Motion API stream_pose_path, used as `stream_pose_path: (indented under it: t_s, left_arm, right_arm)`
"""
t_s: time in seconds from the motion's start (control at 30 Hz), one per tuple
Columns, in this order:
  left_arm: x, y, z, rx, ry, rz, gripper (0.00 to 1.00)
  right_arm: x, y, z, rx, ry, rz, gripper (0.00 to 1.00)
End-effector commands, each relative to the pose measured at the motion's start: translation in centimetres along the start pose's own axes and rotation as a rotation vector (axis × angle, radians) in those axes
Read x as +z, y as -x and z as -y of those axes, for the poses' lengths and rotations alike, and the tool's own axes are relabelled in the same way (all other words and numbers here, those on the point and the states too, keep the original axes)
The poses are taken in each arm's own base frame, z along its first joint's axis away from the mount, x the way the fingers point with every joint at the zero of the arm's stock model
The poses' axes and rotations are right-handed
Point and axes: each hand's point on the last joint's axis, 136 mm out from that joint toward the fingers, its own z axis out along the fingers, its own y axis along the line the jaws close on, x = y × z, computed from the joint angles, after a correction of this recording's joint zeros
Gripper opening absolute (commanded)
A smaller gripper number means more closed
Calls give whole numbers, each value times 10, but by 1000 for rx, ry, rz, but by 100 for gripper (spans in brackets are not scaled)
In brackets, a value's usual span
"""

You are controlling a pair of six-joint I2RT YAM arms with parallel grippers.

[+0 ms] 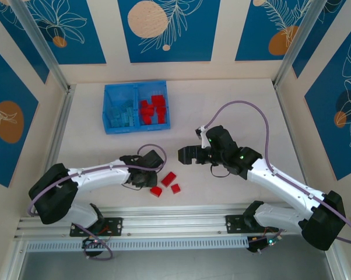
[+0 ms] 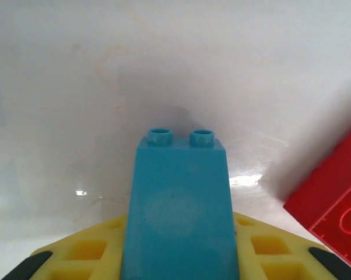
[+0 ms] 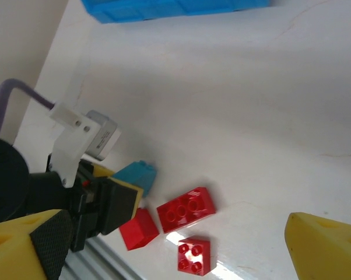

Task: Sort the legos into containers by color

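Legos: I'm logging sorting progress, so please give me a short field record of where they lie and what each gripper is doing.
left gripper: shut on a light blue lego, near the table's front
right gripper: open, empty, over the table's middle
loose red legos: three, on the table beside the left gripper
bin: far side of the table
left compartment: light blue pieces
right compartment: red pieces
not yet sorted: the held blue lego and the three loose red ones
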Motion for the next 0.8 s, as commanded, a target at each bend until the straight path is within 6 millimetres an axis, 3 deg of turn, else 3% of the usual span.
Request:
stream_pose_path:
  t_s: [0.0, 0.17, 0.37, 0.47, 0.57, 0.77]
  left_arm:
    - [-30, 30, 0, 31, 18, 115, 29]
    - [-68, 79, -7, 46, 34, 259, 29]
    - [-116, 171, -42, -37, 98, 506, 28]
    - [-130, 217, -65, -102, 147, 599, 28]
    - [-127, 261, -88, -149, 219, 625, 27]
    - [-77, 338, -125, -247, 275, 573, 27]
  right_arm:
    - [0, -6, -16, -33, 91, -29, 95]
    - [-2, -6, -18, -34, 89, -22, 95]
    - [-8, -2, -17, -41, 75, 10, 95]
    - [-10, 0, -14, -40, 56, 27, 95]
    - [-12, 1, -13, -38, 47, 31, 95]
    - [-18, 4, -15, -37, 45, 42, 95]
